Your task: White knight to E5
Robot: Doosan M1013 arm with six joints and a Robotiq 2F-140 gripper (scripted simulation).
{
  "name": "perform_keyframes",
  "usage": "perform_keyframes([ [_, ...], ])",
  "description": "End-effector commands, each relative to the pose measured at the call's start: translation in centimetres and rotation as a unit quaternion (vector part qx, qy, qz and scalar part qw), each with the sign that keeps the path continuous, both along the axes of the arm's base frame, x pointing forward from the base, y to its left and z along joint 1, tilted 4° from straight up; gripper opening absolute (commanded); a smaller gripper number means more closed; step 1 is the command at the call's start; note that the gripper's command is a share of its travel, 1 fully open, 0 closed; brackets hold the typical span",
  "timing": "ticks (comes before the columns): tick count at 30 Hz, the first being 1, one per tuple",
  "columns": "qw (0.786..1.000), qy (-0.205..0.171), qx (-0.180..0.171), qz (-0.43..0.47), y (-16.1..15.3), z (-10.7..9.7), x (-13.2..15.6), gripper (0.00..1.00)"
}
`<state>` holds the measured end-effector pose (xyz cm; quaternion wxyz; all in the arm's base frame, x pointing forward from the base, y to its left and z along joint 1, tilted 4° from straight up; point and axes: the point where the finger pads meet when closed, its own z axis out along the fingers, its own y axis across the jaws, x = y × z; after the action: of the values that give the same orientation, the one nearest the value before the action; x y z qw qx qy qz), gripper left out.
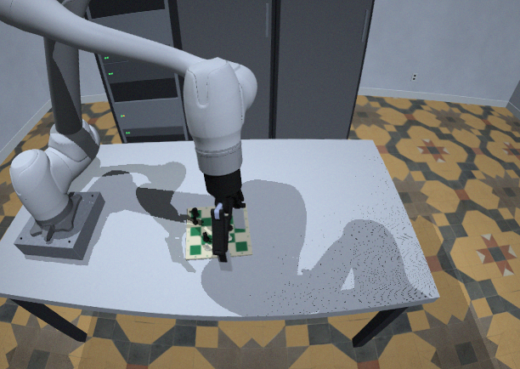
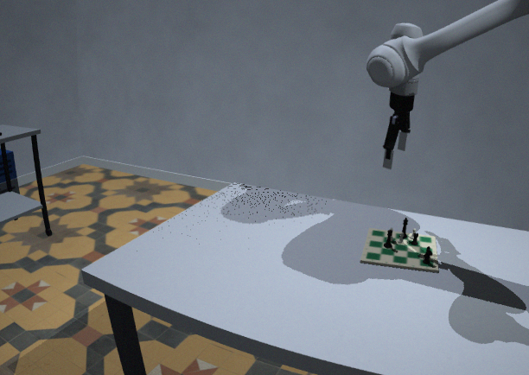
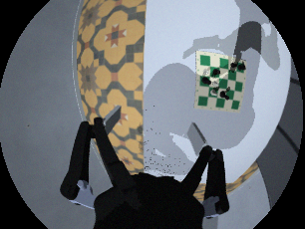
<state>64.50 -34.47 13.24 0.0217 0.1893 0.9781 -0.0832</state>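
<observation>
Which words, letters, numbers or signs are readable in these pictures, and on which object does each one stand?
No text can be read in any view.
Chessboard edge: the square letters and numbers are too small and blurred to read.
Equipment rack: only small green lights, no readable label.
Arm and end effector: no brand or marking visible.
Wall outlet: no writing.

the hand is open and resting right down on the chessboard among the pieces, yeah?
Not quite. The hand is open, but it is not resting on the chessboard. The exterior view shows it hanging high above the table, well clear of the pieces, holding nothing.
</observation>
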Motion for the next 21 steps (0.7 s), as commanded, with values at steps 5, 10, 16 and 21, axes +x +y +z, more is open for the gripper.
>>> perform_keyframes([
  [5,1.000,0.000,0.000,0.000,0.0,0.0,0.0,1.00],
  [10,1.000,0.000,0.000,0.000,0.0,0.0,0.0,1.00],
  [16,1.000,0.000,0.000,0.000,0.0,0.0,0.0,1.00],
  [21,0.999,0.018,0.036,-0.037,0.4,-1.1,0.0,1.00],
])
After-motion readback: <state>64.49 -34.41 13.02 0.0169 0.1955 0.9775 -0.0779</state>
